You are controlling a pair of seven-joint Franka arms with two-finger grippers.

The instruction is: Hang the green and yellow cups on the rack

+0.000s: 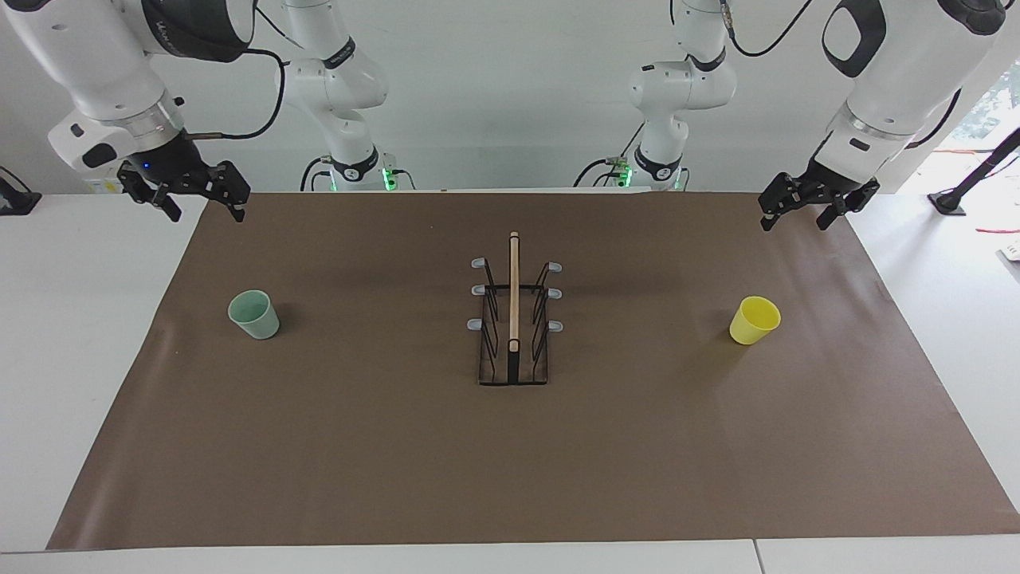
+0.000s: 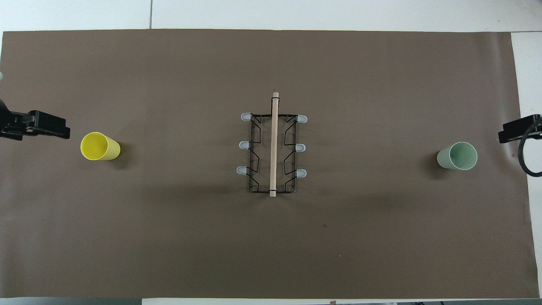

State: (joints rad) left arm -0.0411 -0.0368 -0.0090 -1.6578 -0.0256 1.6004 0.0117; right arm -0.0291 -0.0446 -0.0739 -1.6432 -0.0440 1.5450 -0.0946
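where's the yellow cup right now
The yellow cup stands upright on the brown mat toward the left arm's end of the table, well apart from the rack at the middle; no gripper touches it.

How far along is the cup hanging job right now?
Nothing is done yet: the rack has all prongs bare. Nothing is in hand: the left tool and right tool hang open and empty. Left: hanging the green cup and yellow cup, both standing upright on the mat.

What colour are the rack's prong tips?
Grey tips on the black rack; clearest in the overhead view.
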